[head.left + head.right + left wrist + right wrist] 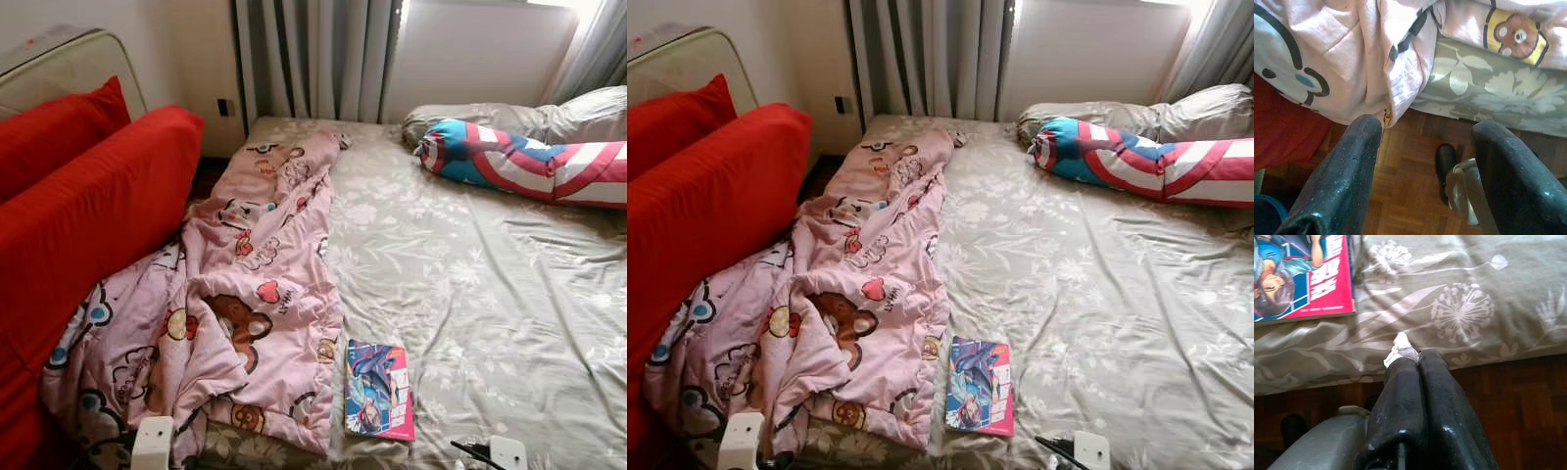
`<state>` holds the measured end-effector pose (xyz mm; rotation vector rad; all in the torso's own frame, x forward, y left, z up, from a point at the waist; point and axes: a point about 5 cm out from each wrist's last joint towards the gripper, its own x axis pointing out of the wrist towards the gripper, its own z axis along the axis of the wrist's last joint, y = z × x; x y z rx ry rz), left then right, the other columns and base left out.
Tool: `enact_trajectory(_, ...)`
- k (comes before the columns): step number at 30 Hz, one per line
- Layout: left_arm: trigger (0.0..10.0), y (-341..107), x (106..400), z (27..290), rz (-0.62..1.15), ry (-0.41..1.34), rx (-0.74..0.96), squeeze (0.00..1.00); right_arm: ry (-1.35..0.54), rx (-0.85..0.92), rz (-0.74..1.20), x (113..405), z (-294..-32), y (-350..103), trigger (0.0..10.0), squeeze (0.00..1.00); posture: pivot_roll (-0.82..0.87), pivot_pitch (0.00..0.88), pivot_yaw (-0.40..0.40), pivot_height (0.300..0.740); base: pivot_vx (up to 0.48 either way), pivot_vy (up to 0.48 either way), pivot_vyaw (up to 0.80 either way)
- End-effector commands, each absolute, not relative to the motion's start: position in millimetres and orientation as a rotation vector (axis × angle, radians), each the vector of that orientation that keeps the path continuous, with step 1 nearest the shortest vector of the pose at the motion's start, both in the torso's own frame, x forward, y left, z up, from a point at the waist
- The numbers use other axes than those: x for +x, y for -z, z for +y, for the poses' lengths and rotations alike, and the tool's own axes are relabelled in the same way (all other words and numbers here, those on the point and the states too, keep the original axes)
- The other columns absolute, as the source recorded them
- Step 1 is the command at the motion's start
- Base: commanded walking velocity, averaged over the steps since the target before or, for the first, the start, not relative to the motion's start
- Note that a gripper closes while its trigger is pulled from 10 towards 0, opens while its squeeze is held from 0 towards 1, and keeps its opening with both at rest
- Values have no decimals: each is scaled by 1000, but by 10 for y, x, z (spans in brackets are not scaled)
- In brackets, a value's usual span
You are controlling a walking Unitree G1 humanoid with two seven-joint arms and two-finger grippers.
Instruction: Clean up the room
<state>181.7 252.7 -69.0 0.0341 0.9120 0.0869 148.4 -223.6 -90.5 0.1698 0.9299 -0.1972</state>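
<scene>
A crumpled pink cartoon blanket point(250, 294) lies along the left side of the bed, hanging over its front edge point(1352, 58). A colourful comic book point(378, 390) rests near the bed's front edge point(1303, 274). My left gripper point(1427, 129) hangs open below the blanket's hem, over the wooden floor, holding nothing. My right gripper point(1418, 355) is shut, with a small white scrap point(1400, 345) pinched at its tips, just in front of the bed edge, to the right of the book. A white part of it peeks in at the bottom of the left eye view.
The grey floral sheet point(470, 284) covers the mattress. A red, white and blue bolster point(529, 162) and grey pillows point(578, 113) lie at the head on the right. Red cushions point(88, 206) stand at the left. Curtains point(313, 59) hang behind. Parquet floor point(1405, 196) runs below the bed.
</scene>
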Motion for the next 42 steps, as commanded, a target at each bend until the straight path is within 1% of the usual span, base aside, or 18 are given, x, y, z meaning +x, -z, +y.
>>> enact_trajectory(1,10000,710,1777,2538,936,-84,33,0,182,164,943,1463,-2242,913,10000,0,-81,0,-20,740,0,0,0)
enact_trajectory(6,10000,711,1782,2525,938,-74,32,0,184,126,979,1394,-2317,926,10000,0,-60,0,-23,740,0,0,0)
enact_trajectory(8,10000,711,1786,2515,938,-65,31,0,204,120,982,1395,-2363,916,10000,0,-93,0,-7,740,0,0,0)
enact_trajectory(10,10000,724,1760,2518,948,-71,22,0,270,164,946,1444,-2436,880,10000,0,-103,0,-4,740,0,0,0)
enact_trajectory(14,10000,746,1729,2499,961,-72,14,0,287,178,945,1450,-2443,877,10000,0,-93,0,-12,740,0,0,0)
enact_trajectory(17,10000,751,1721,2495,962,-77,8,0,253,166,963,1434,-2412,892,10000,0,-77,0,-23,740,0,0,0)
enact_trajectory(18,10000,756,1712,2491,962,-78,7,0,215,130,987,1417,-2394,904,10000,0,-53,0,-38,740,0,0,0)
enact_trajectory(20,10000,759,1696,2502,956,-97,-13,0,188,107,1000,1398,-2393,911,10000,0,-41,0,-42,740,0,0,0)
enact_trajectory(27,10000,784,1620,2536,982,-101,-6,0,169,94,1011,1350,-2384,928,10000,0,-60,0,-13,740,0,0,0)
enact_trajectory(30,10000,778,1611,2567,997,-81,37,0,154,105,1022,1294,-2372,948,10000,0,-71,0,0,740,0,0,800)
enact_trajectory(42,10000,780,1600,2574,1010,-56,53,0,138,91,1029,1283,-2360,954,10000,0,-73,0,4,740,0,0,800)
